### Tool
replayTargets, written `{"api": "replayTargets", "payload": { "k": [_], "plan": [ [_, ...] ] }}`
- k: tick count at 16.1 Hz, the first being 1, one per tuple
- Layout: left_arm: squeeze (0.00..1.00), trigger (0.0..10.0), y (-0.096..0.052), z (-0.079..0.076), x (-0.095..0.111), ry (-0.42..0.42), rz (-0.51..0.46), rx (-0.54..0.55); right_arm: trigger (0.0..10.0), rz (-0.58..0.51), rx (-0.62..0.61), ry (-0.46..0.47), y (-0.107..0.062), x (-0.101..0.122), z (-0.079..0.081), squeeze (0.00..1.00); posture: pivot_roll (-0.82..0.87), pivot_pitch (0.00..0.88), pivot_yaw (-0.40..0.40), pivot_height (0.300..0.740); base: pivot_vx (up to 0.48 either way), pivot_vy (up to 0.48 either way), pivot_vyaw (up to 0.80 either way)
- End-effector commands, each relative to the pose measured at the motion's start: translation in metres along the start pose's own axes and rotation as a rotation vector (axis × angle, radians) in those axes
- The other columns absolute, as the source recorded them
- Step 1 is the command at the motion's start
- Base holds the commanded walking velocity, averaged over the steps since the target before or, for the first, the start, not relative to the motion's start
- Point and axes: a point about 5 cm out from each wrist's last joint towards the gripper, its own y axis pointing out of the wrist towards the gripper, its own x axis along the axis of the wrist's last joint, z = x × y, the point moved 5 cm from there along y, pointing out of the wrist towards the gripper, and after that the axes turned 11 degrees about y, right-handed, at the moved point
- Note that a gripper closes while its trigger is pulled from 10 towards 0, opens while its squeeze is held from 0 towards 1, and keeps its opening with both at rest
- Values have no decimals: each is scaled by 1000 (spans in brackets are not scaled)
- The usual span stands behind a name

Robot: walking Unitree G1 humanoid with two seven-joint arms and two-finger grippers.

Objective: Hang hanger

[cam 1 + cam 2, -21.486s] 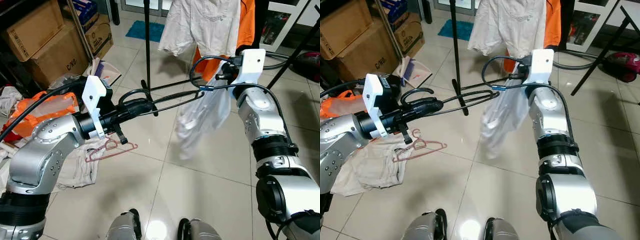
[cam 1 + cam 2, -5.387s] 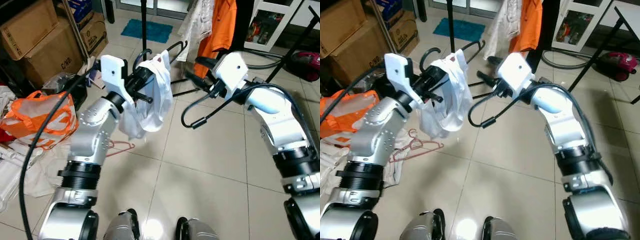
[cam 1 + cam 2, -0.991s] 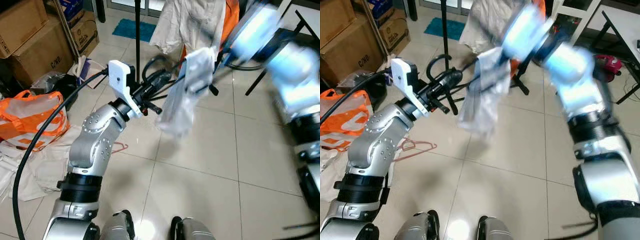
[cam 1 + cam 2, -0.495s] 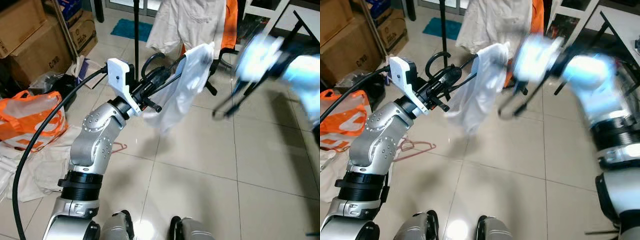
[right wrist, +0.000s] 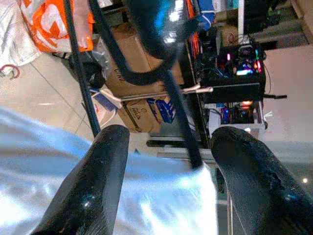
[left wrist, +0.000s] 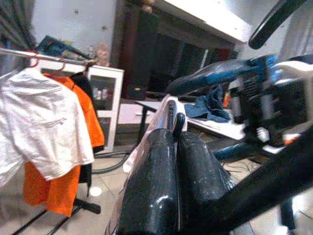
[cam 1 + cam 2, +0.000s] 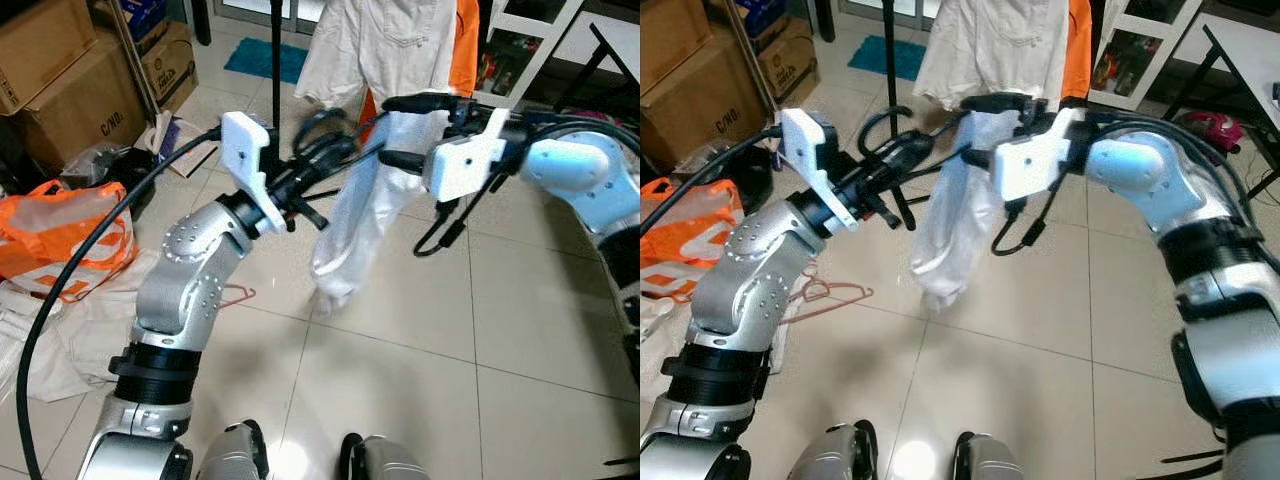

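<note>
Left eye view: the left gripper (image 7: 318,168) pinches the black hanger (image 7: 322,128) near its hook, with the white garment (image 7: 360,215) draped beyond its tips; the right gripper (image 7: 400,130) reaches toward the garment's top, fingers apart. Right eye view: the same hanger and garment lie between the two grippers, with the clothes rack pole (image 7: 888,60) and hung shirts (image 7: 990,45) beyond them. Left wrist view: the fingers (image 6: 151,186) press together on the hanger wire. Right wrist view: the spread fingers (image 5: 93,191) straddle a black bar, cloth between them, nothing gripped. Risk: the loosely draped garment may slide off if the hanger tilts, and the hook may miss the rail because cloth and right arm crowd it.
</note>
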Motion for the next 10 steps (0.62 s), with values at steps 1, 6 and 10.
{"api": "replayTargets", "payload": {
  "k": [1, 6, 10],
  "plan": [
    [0, 10000, 3, -12, 12, 31, -37, -56, 10000, 9, 2, -32, 1, -2, -2, 0, -116, 149, -93, 740, 0, 0, 0],
    [0, 10000, 0, -16, 12, 38, -30, -72, 10000, 15, -72, -97, -4, -3, -24, 0, -106, 142, -96, 740, 0, 0, 0],
    [0, 10000, 0, -19, 11, 37, -22, -90, 10000, 43, -76, -81, -5, -12, -20, 0, -107, 142, -87, 740, 0, 0, 0]
  ]
}}
